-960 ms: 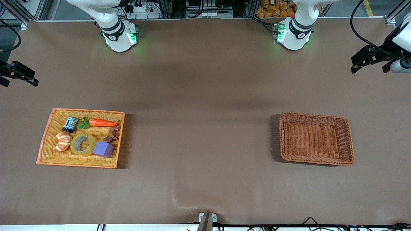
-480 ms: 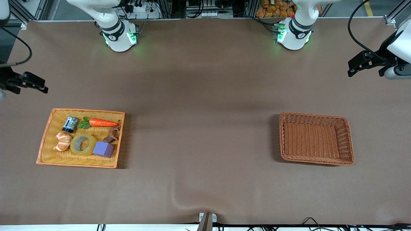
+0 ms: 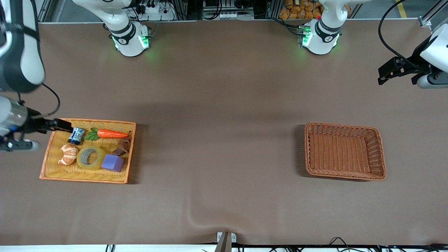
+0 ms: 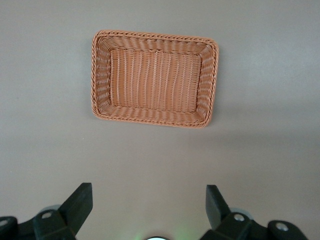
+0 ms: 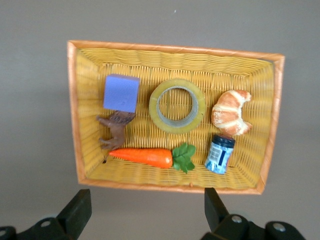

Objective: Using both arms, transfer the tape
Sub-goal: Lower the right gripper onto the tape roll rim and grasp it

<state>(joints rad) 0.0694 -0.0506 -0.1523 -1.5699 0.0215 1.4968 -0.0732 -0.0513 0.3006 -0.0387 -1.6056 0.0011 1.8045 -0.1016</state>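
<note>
The tape (image 5: 177, 105) looks light, stiff and slick; I judge pinching across its wall, one finger inside the core, is surest. It lies flat in the yellow basket (image 5: 75, 110) below my right pincer (image 5: 145, 210), whose fingers are spread. My left pincer (image 4: 149, 205), also spread and bare, waits above the desk (image 4: 260, 165) near the brown basket (image 4: 100, 80).

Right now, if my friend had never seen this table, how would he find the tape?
Look for the yellow basket toward the right arm's end of the table. The tape lies flat in it, between the croissant and the purple block, nearer to the front camera than the carrot. It is the only ring: see-through yellow with a hole in its middle.
</note>
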